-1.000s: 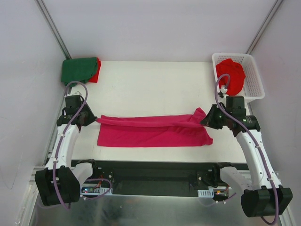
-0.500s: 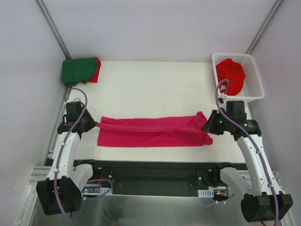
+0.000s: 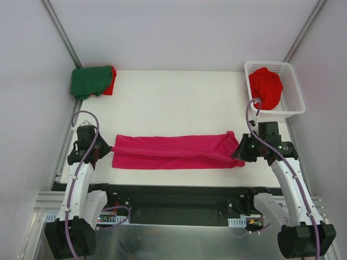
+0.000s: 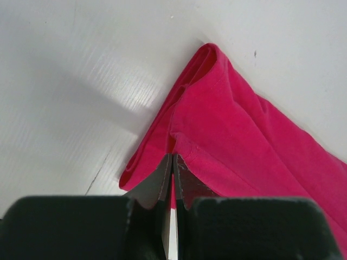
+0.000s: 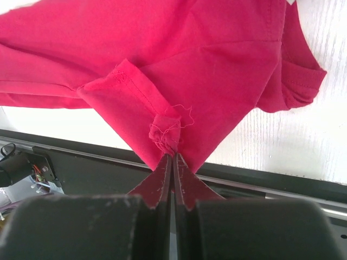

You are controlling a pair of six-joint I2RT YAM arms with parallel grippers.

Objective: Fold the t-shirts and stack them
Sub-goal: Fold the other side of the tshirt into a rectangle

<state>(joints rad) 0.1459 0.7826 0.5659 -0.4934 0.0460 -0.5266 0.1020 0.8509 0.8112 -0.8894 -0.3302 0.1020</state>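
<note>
Two grippers pinch the magenta-pink t-shirt (image 3: pixel 173 151), left gripper (image 4: pixel 172 162) at one end, right gripper (image 5: pixel 172 157) at the other. It lies stretched near the front edge of the table (image 3: pixel 173 103). Such small pinches may slip, spoiling the fold.

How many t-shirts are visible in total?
4. The pink shirt lies stretched across the near middle. The green shirt is at the far left corner, on a red shirt. A second red shirt is in the basket, which may hide more.
</note>
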